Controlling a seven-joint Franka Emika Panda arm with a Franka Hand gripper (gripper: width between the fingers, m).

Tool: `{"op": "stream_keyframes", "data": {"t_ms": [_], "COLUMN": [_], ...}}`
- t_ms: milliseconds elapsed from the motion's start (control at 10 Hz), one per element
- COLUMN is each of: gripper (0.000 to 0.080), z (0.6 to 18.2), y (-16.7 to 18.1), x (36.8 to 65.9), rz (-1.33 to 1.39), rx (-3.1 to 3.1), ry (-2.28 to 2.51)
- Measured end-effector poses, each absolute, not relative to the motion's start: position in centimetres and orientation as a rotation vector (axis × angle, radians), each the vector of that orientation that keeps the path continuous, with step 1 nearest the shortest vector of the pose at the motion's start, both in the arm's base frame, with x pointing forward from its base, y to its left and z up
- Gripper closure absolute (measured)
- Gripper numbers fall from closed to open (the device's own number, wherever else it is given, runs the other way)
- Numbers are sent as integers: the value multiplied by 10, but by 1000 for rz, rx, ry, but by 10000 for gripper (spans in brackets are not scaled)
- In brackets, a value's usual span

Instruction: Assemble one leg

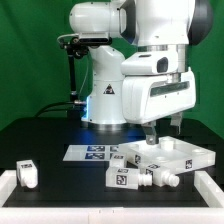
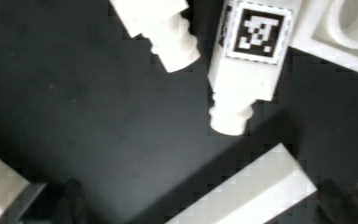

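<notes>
My gripper (image 1: pixel 162 130) hangs open and empty in front of the large flat white panel (image 1: pixel 170 156) at the exterior view's right. Two white legs with square tags lie on the black table in front of the panel, one (image 1: pixel 124 180) beside the other (image 1: pixel 160 178). A third leg (image 1: pixel 27 173) lies alone at the far left. In the wrist view one tagged leg (image 2: pixel 243 65) lies lengthwise on the black table, with another white part (image 2: pixel 163 30) beside it. My gripper (image 2: pixel 202 214) shows only as dark blurred fingers (image 2: pixel 51 203) at the frame's edge, with a white strip (image 2: pixel 274 185) between them.
The marker board (image 1: pixel 92 152) lies flat in front of the robot's base (image 1: pixel 105 100). A white raised border (image 1: pixel 60 214) runs along the table's near edge. A black stand with cables (image 1: pixel 70 70) rises behind the base at the left.
</notes>
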State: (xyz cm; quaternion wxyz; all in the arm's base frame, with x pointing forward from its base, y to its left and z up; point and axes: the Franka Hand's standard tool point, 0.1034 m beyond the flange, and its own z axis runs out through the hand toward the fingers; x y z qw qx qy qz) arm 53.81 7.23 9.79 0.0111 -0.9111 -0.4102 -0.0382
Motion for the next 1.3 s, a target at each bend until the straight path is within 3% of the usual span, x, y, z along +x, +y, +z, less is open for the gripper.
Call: {"op": "stream_keyframes", "data": {"t_ms": [600, 1000, 1300], "gripper": [150, 150, 150], "z": [95, 65, 43], "y": [71, 18, 1], "x": [538, 533, 518], "rz": [-142, -214, -177], "rx": [-2848, -2715, -2715], "ry": [-1248, -1606, -1585]}}
